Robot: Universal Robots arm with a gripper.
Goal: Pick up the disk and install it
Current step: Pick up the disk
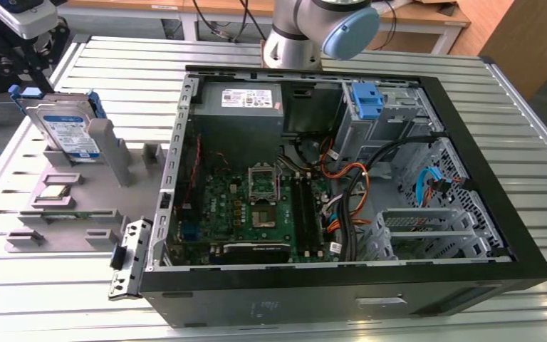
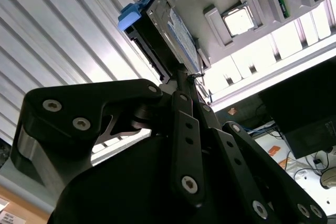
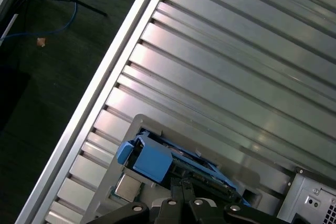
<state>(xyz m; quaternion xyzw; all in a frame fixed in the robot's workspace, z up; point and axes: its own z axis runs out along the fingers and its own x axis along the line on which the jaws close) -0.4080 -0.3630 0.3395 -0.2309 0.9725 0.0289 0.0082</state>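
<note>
The disk (image 1: pixel 65 132) stands upright in its grey holder (image 1: pixel 83 201) — not yet lifted, so installing remains; our gripper (image 2: pixel 182 77) sits right at it — clenched shut, holding nothing.

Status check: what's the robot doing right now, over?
Gripper poised over disk. Disk standing in grey holder, outside computer case. Nothing between them.

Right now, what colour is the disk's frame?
Blue; the disk's frame shows best in the first wrist view.
</note>
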